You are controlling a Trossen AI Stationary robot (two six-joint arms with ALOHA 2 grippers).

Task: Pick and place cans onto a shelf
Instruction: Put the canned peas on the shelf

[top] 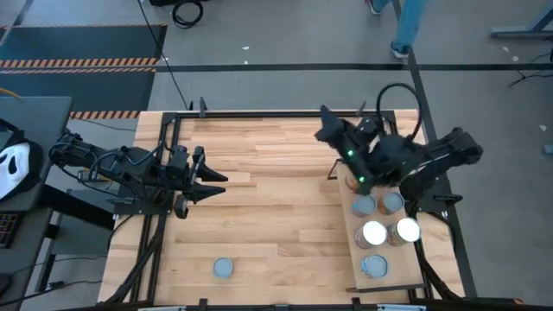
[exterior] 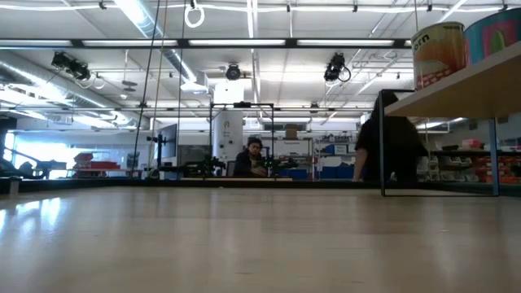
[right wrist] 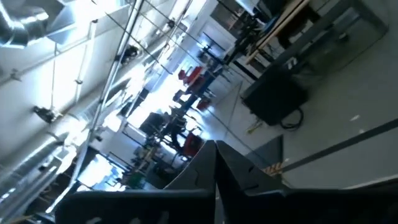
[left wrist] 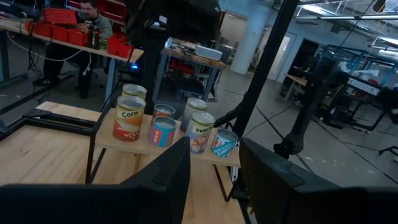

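Note:
The shelf [top: 403,263] is a pale raised board at the table's right side. Several cans stand upright on it, among them two shiny white-topped ones [top: 373,233] and a grey one [top: 374,265]. The left wrist view shows them from the side, with a Corn can [left wrist: 129,118] at one end of the shelf [left wrist: 134,145]. One grey can [top: 224,269] stands alone on the tabletop near the front edge. My left gripper [top: 220,184] is open and empty at the table's left, pointing toward the shelf [left wrist: 214,180]. My right gripper [top: 326,117] is shut and empty, raised beyond the shelf's far end [right wrist: 216,149].
Black metal frame rails [top: 164,155] run along the table's left side and far edge. In the low view the shelf [exterior: 464,91] stands on thin black legs at the right, with two cans [exterior: 438,53] on it. A person [exterior: 254,159] sits far behind the table.

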